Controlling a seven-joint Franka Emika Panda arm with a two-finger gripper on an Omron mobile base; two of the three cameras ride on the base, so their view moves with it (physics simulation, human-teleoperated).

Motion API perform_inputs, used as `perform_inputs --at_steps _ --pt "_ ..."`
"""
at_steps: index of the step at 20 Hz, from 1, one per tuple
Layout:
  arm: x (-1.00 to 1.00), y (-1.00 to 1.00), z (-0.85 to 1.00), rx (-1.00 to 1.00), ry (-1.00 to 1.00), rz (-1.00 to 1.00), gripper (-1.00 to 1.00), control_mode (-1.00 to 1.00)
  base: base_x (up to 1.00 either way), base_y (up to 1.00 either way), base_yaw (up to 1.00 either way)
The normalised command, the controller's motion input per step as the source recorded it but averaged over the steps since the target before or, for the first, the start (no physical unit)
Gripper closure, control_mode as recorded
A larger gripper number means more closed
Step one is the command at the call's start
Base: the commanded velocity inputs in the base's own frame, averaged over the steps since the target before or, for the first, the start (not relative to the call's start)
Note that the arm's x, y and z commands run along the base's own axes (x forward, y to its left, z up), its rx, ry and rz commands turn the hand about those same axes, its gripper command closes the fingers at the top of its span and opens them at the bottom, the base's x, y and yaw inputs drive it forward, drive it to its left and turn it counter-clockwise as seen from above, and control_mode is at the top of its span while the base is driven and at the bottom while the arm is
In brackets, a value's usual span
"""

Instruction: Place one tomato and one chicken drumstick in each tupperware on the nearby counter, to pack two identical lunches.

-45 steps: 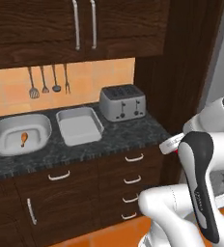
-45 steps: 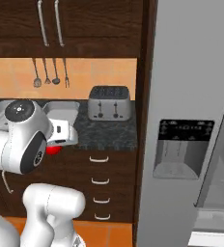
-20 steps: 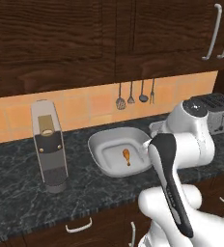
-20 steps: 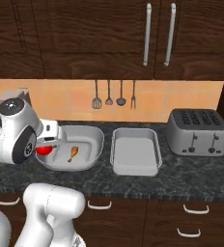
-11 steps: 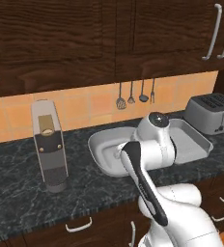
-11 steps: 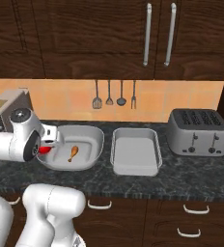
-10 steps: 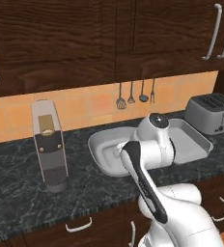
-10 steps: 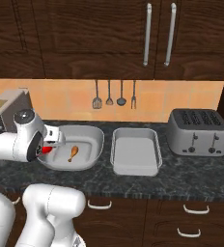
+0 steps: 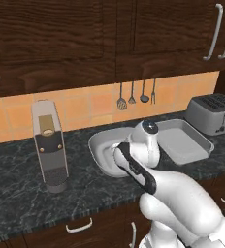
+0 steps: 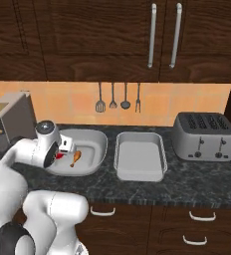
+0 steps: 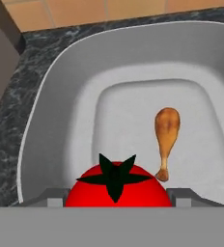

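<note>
tomato (image 11: 118, 186) sits clamped in end effector (image 11: 118, 197) above oval tupperware (image 11: 61, 87), beside drumstick (image 11: 166, 136).

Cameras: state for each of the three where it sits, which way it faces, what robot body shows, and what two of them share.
Left base view: behind the arm's left, looking forward and down at the counter; the white arm rises lower right.
Right base view: behind its right; the arm rises lower left beside the oval tupperware.
Hand view: on the hand, looking down into that tupperware; the gripper holds a tomato near a drumstick.
Shared: both base views show the toaster.
</note>
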Motion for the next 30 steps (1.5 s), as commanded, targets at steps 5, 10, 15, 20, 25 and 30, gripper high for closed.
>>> perform_inputs --at_steps 5,10,15,20,25,30 --pt "0.74 0.11 -0.36 0.00 0.10 -0.03 1.00 -1.00 0.00 0.00 0.00" --pt "0.73 0.05 -0.21 0.00 0.04 -0.02 -1.00 -1.00 0.00 0.00 0.00" --pt "-0.11 -0.03 0.43 0.00 -0.01 -0.04 -1.00 -1.00 0.00 0.00 0.00" --pt "-0.22 -0.04 0.88 0.00 -0.04 -0.07 -1.00 -1.00 0.00 0.00 0.00" --pt "-0.73 -0.27 0.78 0.00 -0.02 -0.07 -1.00 -1.00 0.00 0.00 0.00" --pt "-1.00 -0.74 0.27 -0.03 -0.01 -0.02 -1.00 -1.00 0.00 0.00 0.00"
